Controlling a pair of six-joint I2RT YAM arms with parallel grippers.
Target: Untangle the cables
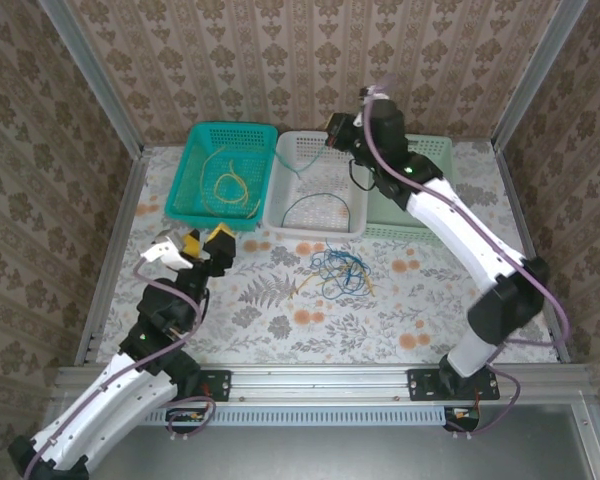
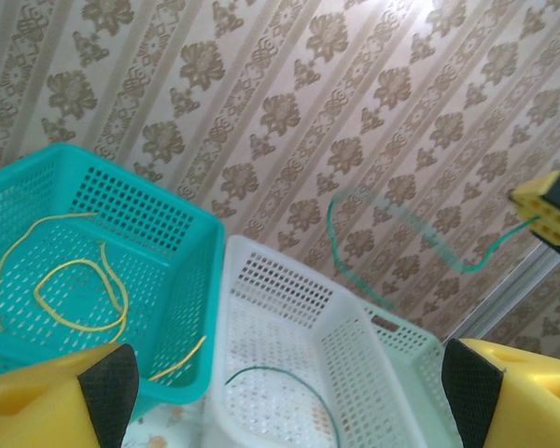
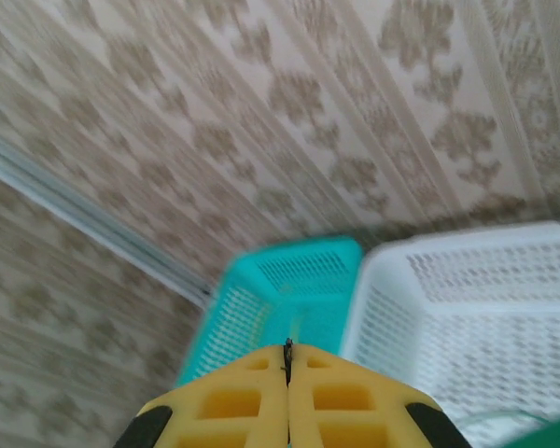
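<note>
Right fingers (image 3: 303, 392) clamp the green cable (image 2: 329, 224); left fingers (image 2: 103, 387) spread wide, empty.

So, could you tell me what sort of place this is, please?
Probably a robot test cell dressed up like a home: wallpaper-covered panels in an aluminium frame, a floral tablecloth, and a teal basket and white basket for sorting the tangled cables.

Top external view: bright, even, diffuse light; faint soft shadows on the worktop (image 1: 420, 305); sharp except for the motion-blurred right arm.
Left wrist view: glare on the wallpaper (image 2: 261, 112) at upper right; green cable (image 2: 329, 229) ghosted by motion blur.
Right wrist view: background smeared; right end effector (image 3: 288, 359) at the bottom edge fairly crisp.
</note>
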